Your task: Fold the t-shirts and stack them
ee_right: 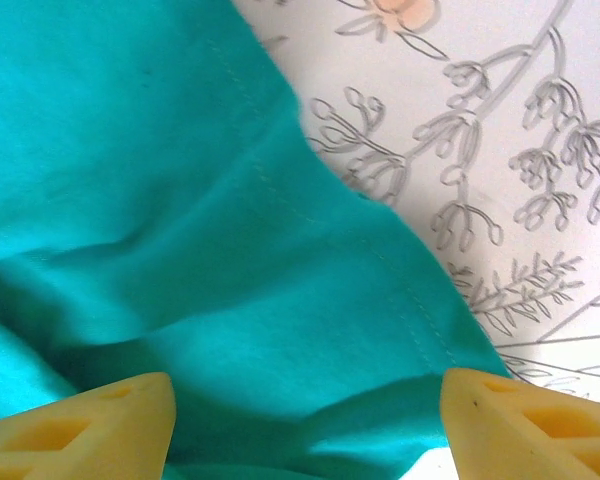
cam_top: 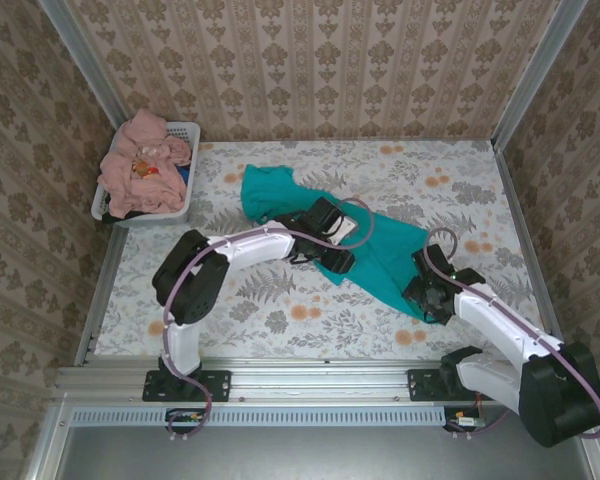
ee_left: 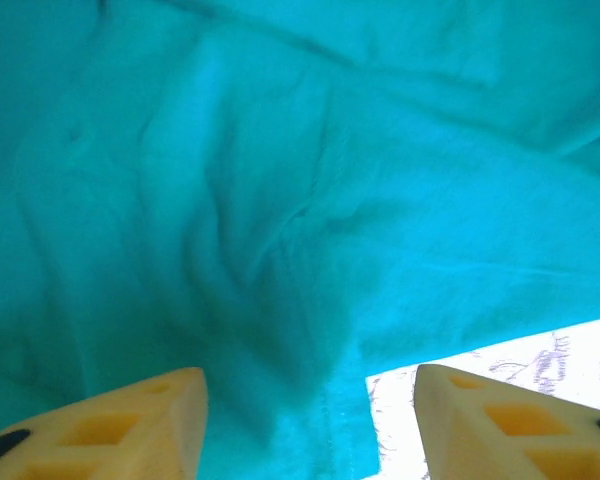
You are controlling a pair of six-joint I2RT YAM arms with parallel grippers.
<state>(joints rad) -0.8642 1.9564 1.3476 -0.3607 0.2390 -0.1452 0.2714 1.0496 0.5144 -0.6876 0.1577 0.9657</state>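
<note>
The teal-green t-shirt point(cam_top: 385, 262) lies unfolded on the floral worktop point(cam_top: 280, 320), stretched on a diagonal from far left to near right, around the middle and right of the surface. Its far-left end point(cam_top: 268, 195) is bunched and rumpled. The near-right part spreads broader and flatter and ends in a corner close to the right arm.

The left fingers point(cam_top: 332, 258) sit over the middle of the shirt, with the left arm reaching in from the near left. In the left wrist view the 2 yellow fingers point(ee_left: 130, 425) stand well apart with nothing pinched between them. Below them the cloth point(ee_left: 280, 200) is soft and matte, crossed by shallow creases that run down toward a stitched edge in the gap. To the right of that edge a patch of worktop point(ee_left: 540, 365) shows.

The right fingers point(cam_top: 427, 297) are at the shirt's near-right corner. In the right wrist view they point(ee_right: 80, 430) are spread wide, also gripping nothing, above the cloth point(ee_right: 180, 200). A hem with 2 lines of pale stitching runs diagonally from the top toward the right finger, and a second layer of teal lies folded under it on the near side. Beyond the hem is bare worktop point(ee_right: 500, 150).

Salmon-pink t-shirts point(cam_top: 140, 165) are heaped in a white basket point(cam_top: 186, 128) at the far-left corner, well apart from the teal one.
</note>
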